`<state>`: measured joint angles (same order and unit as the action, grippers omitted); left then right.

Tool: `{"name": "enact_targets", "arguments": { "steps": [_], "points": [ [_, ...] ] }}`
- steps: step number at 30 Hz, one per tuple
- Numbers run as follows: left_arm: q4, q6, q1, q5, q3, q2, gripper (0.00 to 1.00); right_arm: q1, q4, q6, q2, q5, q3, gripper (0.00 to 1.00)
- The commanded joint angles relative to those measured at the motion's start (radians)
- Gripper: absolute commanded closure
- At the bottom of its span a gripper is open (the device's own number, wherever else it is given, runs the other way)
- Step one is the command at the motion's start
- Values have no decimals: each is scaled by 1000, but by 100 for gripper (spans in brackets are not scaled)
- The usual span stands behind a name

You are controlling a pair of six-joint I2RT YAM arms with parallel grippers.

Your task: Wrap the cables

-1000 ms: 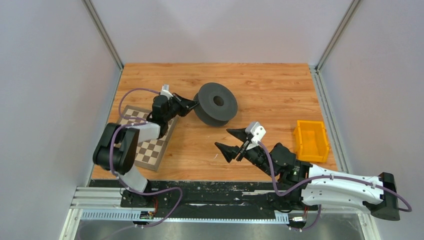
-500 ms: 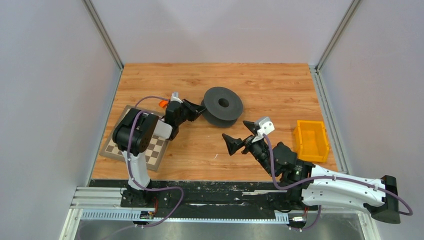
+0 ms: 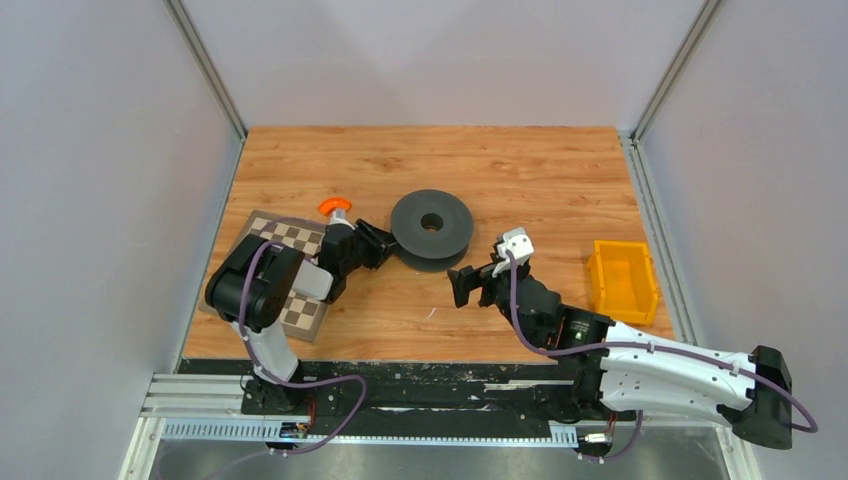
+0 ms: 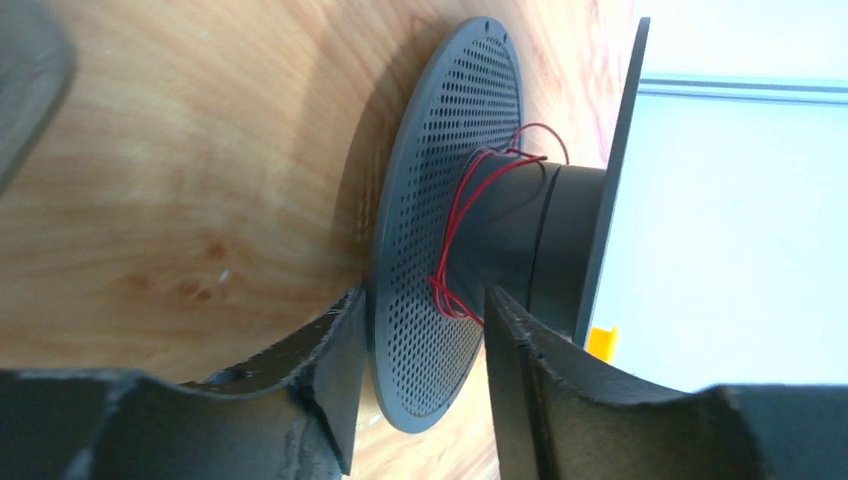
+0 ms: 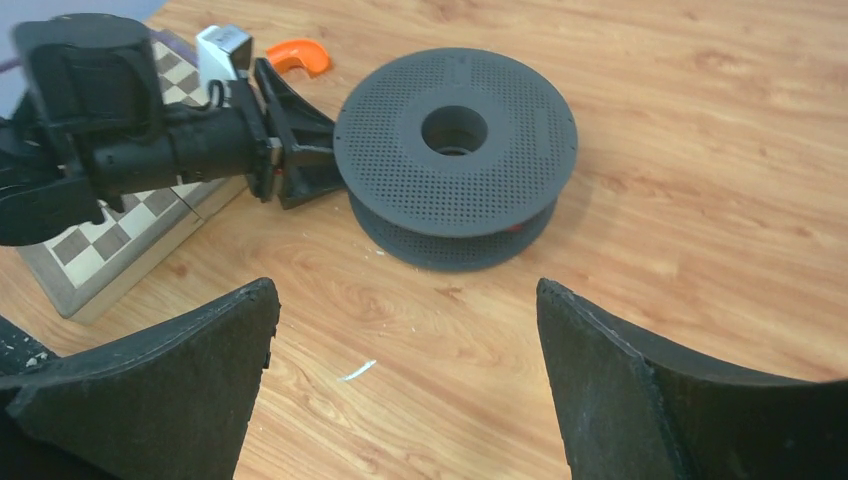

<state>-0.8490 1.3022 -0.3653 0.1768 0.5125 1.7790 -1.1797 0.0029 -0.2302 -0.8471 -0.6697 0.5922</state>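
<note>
Two tools stand near one black spool [image 3: 432, 226], which lies flat near the middle of the wooden bench [image 3: 540, 165]. The cables [image 4: 455, 235] are one thin red wire, in a few loose turns around the hub of the spool, between its two flanges. The left tool [image 3: 388, 243] is at the spool's 8 o'clock. Its fingers [image 4: 335, 380] are spread on both sides of the lower perforated flange and do not pinch it. The right tool [image 5: 405, 300] is at the spool's 5 o'clock, apart from it, with its jaws spread wide and nothing between them. At the bench's 8 o'clock lies a chessboard [image 3: 303, 316]. An orange piece [image 3: 335, 206] is at the spool's 9 o'clock, and a yellow bin [image 3: 622, 282] is at the bench's 4 o'clock edge.
</note>
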Motion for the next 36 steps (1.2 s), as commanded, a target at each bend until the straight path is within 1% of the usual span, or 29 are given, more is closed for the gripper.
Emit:
{"name": "enact_targets", "arguments": {
  "steps": [1, 2, 3, 6, 7, 8, 9, 10, 11, 13, 14, 15, 16, 17, 18, 19, 20, 21, 22, 23, 24, 25, 29, 33, 36],
  "points": [
    [33, -24, -2, -43, -22, -113, 43, 9, -157, -178, -20, -65, 88, 0],
    [87, -34, -3, -54, -22, -152, 41, 9, -184, -198, -23, -74, 97, 0],
    [117, -36, -4, -59, -22, -173, 38, 9, -208, -216, -25, -81, 106, 0],
    [285, -40, -7, -107, -27, -295, 35, 9, -277, -260, -25, -97, 128, 0],
    [379, -43, -15, -125, -24, -324, 34, 9, -305, -284, -26, -106, 138, 0],
    [433, -51, -23, -177, -20, -383, 33, 9, -324, -292, -24, -98, 150, 0],
    [533, -54, -38, -204, -10, -414, 30, 9, -338, -295, -23, -87, 158, 0],
    [582, -64, -44, -256, -4, -475, 29, 9, -354, -309, -21, -78, 167, 0],
    [664, -70, -50, -276, 3, -503, 27, 9, -370, -328, -19, -76, 179, 0],
    [744, -94, -53, -322, 12, -598, 26, 9, -399, -386, -17, -85, 203, 0],
    [765, -136, -53, -345, 15, -664, 25, 9, -417, -420, -17, -89, 214, 0],
    [813, -161, -53, -354, 32, -696, 23, 9, -424, -441, -15, -80, 222, 0],
    [844, -218, -53, -368, 46, -759, 22, 8, -426, -445, -15, -67, 227, 0],
    [901, -259, -53, -369, 79, -787, 20, 9, -427, -449, -16, -62, 229, 0],
    [924, -349, -53, -362, 119, -844, 19, 8, -428, -453, -17, -57, 233, 0],
    [965, -392, -53, -345, 139, -896, 13, 9, -428, -453, -17, -54, 236, 0],
    [986, -473, -53, -331, 180, -921, 3, 9, -428, -453, -15, -49, 238, 0],
    [1021, -512, -53, -296, 199, -976, 2, 9, -428, -450, -13, -48, 241, 0],
    [1032, -592, -53, -272, 226, -1001, 0, 9, -428, -442, -9, -46, 243, 0],
    [1046, -664, -53, -212, 236, -1056, 0, 9, -428, -436, -5, -46, 246, 0],
    [1051, -695, -53, -180, 250, -1085, 0, 9, -429, -433, 1, -48, 248, 0],
    [1059, -742, -54, -119, 253, -1136, 0, 8, -429, -432, 7, -49, 249, 0],
    [1094, -829, -54, 18, 245, -1269, 0, 9, -421, -425, 27, -49, 252, 0],
    [1117, -837, -53, 71, 222, -1342, 0, 8, -418, -420, 28, -55, 251, 0],
    [1110, -829, -54, 84, 199, -1366, 0, 9, -417, -420, 17, -46, 259, 0]
  ]
}}
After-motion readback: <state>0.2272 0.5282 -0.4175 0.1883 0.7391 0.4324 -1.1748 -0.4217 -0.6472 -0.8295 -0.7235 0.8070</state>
